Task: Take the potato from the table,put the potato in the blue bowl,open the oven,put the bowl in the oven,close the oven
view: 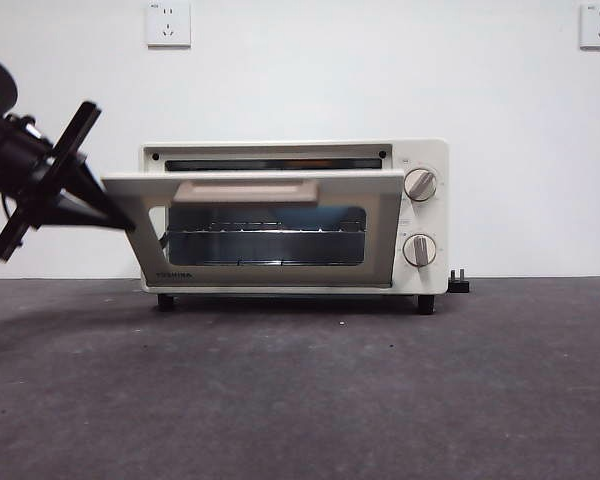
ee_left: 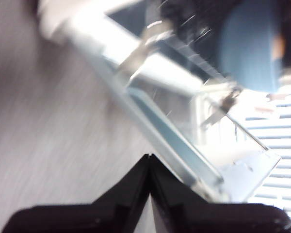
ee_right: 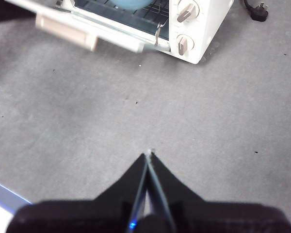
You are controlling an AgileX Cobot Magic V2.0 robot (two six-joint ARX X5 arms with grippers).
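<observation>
The oven [view: 425, 215] stands at the back of the table [view: 300, 390] with its door [view: 270, 182] tilted partway between open and shut, and the beige handle [view: 248, 190] points forward. My left gripper [view: 128, 224] is shut, with its tip against the door's left edge [ee_left: 169, 141]. The blue bowl [ee_left: 247, 48] sits inside on the wire rack and shows through the glass [view: 270, 247]. A small orange patch [ee_left: 280, 47] at the bowl's rim may be the potato. My right gripper [ee_right: 149, 155] is shut and empty over bare table in front of the oven [ee_right: 208, 19].
A black plug [view: 459, 283] lies by the oven's right foot. Two wall sockets [view: 168, 22] sit high on the white wall. Two round knobs [view: 420, 185] are on the oven's right panel.
</observation>
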